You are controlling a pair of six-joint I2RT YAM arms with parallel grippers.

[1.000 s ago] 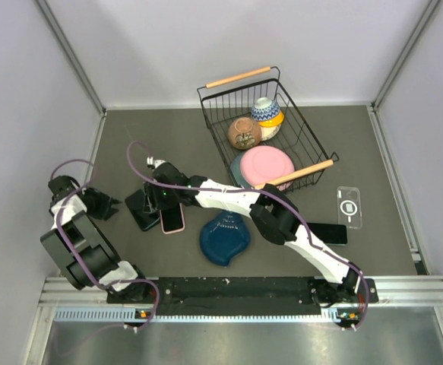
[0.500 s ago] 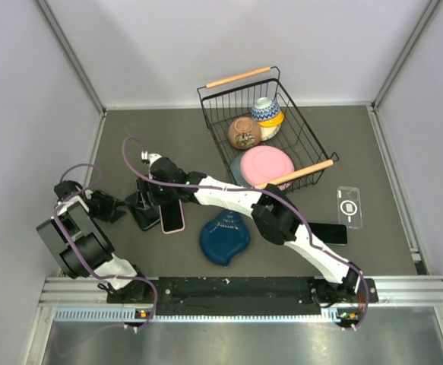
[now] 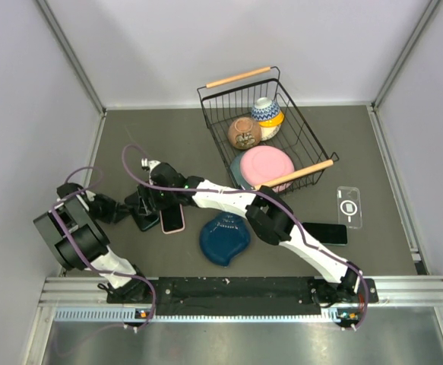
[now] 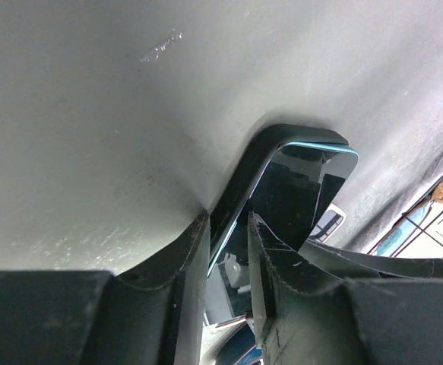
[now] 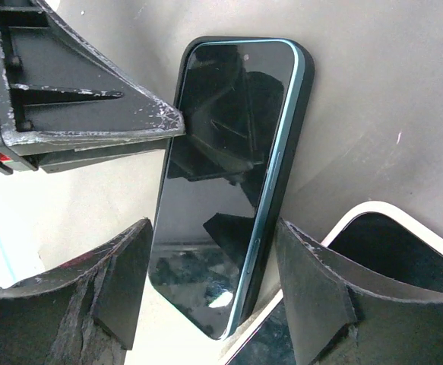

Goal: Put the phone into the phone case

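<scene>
The left gripper slides in toward 3 o'clock, and its fingers now pinch the near edge of the phone. The left arm drops its elbow toward 7 o'clock. The right gripper spreads its jaws wider, letting go of the phone's sides, and creeps toward 9 o'clock.

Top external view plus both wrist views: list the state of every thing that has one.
phone: inside the black case, full seating unclear
left tool: shut on the phone
right tool: open, straddling the phone
clear case: empty, flat on the table
second phone: flat beside the clear case
pink-cased phone: flat on the table
basket: upright, loaded with dishes
</scene>
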